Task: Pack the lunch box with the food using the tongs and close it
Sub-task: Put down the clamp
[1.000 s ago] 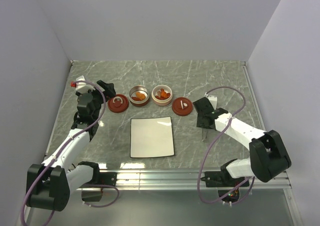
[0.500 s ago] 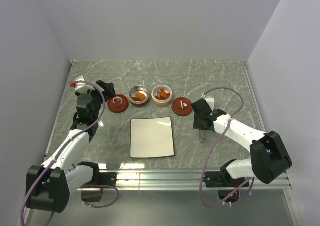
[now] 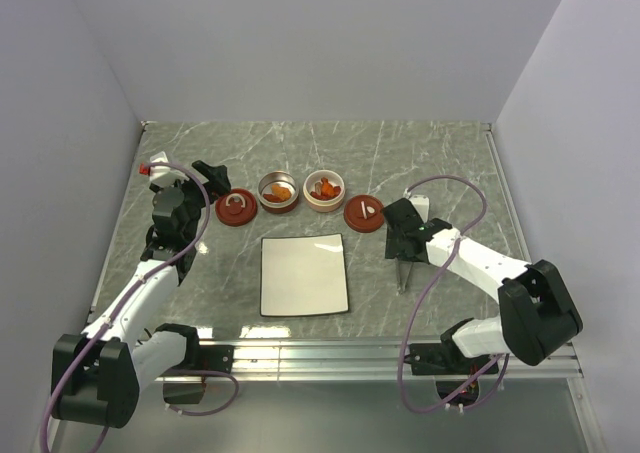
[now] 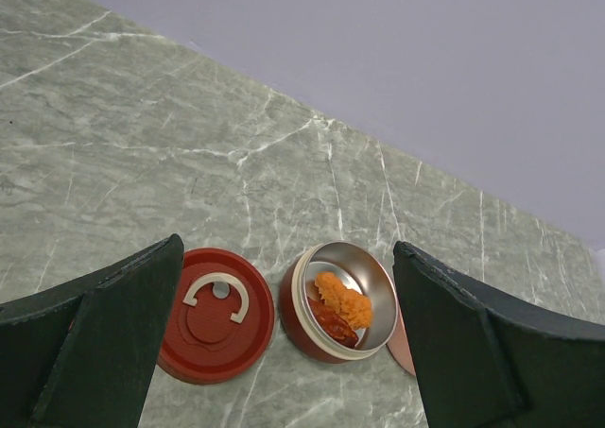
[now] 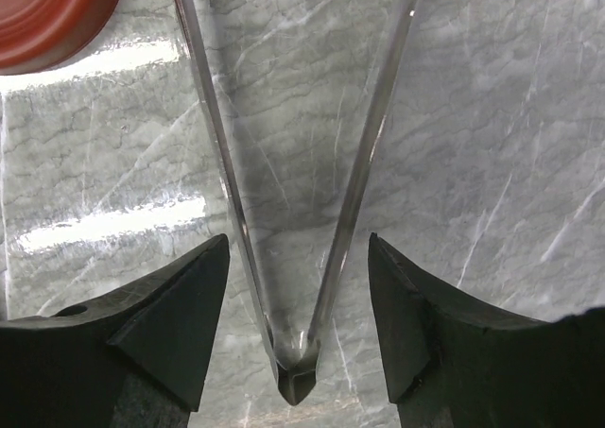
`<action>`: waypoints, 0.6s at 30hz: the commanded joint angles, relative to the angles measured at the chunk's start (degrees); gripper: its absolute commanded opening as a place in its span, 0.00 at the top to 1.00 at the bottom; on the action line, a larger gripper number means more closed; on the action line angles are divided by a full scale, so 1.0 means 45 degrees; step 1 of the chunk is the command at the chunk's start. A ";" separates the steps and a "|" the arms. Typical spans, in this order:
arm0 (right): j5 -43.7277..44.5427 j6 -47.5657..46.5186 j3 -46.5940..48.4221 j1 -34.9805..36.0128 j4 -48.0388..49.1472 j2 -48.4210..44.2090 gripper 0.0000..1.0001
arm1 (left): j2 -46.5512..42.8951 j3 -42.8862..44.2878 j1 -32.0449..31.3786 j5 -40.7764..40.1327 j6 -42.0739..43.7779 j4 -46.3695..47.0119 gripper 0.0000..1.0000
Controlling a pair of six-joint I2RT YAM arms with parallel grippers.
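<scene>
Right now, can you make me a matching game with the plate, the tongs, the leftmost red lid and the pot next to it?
Things:
1. flat white square plate
2. thin silver metal tongs
3. leftmost round red lid with a white handle
4. round metal pot with a red outside

Places and states:
A. holds orange food
B. bare, nothing on it
C. lying between the open jaws of the right gripper
D. lying flat at the left end of the row

Pairs: 1-B, 2-C, 3-D, 4-A
</scene>
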 commanded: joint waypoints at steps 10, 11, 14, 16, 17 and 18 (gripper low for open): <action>0.1646 0.0122 0.0350 0.0320 -0.0171 -0.1321 0.29 | -0.0286 0.0084 0.0047 -0.0058 -0.0230 0.0459 0.01; 0.1921 -0.0014 0.0486 0.0398 -0.0054 -0.1632 0.29 | -0.0305 0.0064 0.0047 -0.0058 -0.0210 0.0498 0.01; 0.2684 -0.0752 0.0411 0.0787 0.1465 -0.2490 0.30 | -0.0422 -0.0034 0.0047 -0.0039 -0.0171 0.0635 0.00; 0.2433 -0.1844 0.0079 0.0945 0.3971 -0.3058 0.30 | -0.0461 -0.0111 0.0047 0.0039 -0.0113 0.0732 0.01; 0.1755 -0.2180 -0.0619 0.0984 0.5072 -0.3757 0.29 | -0.0481 -0.0112 0.0047 0.0040 -0.0113 0.0772 0.01; 0.1458 -0.2415 -0.1013 0.0965 0.6147 -0.4112 0.29 | -0.0462 -0.0131 0.0047 0.0040 -0.0093 0.0772 0.01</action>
